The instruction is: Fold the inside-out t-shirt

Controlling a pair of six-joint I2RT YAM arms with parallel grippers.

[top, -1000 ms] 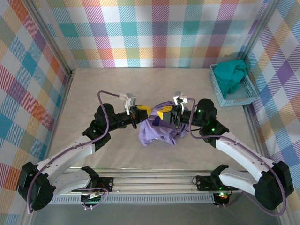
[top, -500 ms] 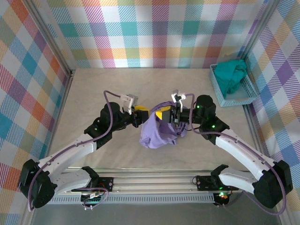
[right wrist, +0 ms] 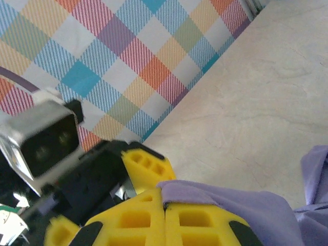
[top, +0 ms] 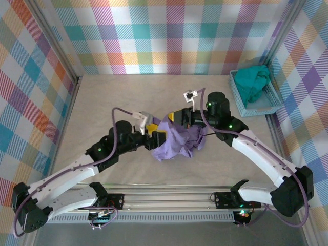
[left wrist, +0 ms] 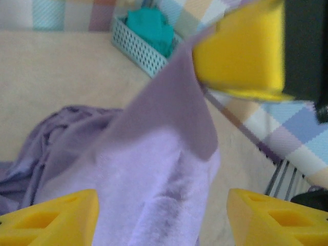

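The inside-out t-shirt (top: 177,142) is a crumpled lavender heap at the table's middle. My right gripper (top: 179,117) is at its far edge, lifting a corner. In the right wrist view that gripper (right wrist: 165,214) is shut on a fold of the shirt (right wrist: 241,202). My left gripper (top: 154,135) is at the shirt's left side. In the left wrist view its yellow fingers (left wrist: 51,218) stand wide apart, so the left gripper (left wrist: 161,210) is open. The shirt's cloth (left wrist: 154,169) hangs loose between them, rising to the right gripper's yellow finger (left wrist: 241,51).
A light blue basket (top: 268,106) stands at the back right with a teal-green garment (top: 252,81) in it; the same basket (left wrist: 138,48) appears far off in the left wrist view. Plaid walls close the table at left, back and right.
My left gripper has opened and let go of the shirt, shifting nearer. My right gripper, still shut on the shirt, has moved back and left.
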